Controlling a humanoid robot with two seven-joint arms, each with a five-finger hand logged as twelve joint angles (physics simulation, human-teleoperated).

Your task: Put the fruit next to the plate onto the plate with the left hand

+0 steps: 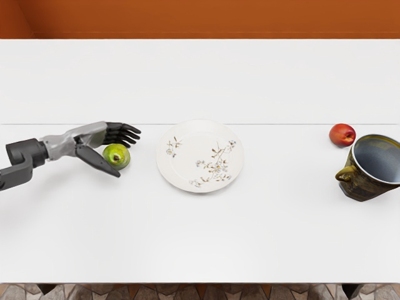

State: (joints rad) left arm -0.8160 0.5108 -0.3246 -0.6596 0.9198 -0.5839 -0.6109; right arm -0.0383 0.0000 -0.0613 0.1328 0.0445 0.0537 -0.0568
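Left hand [100,141] spread, gripping nothing, thumb and fingers flanking green fruit [117,156] near table's [200,250] left edge; plate [200,156] just beside, apart.

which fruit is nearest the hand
The green fruit, just left of the plate, by the left hand; the red fruit lies far right beside the mug.

table [200,75], plate [187,132], green fruit [117,155], red fruit [342,134], mug [369,170]
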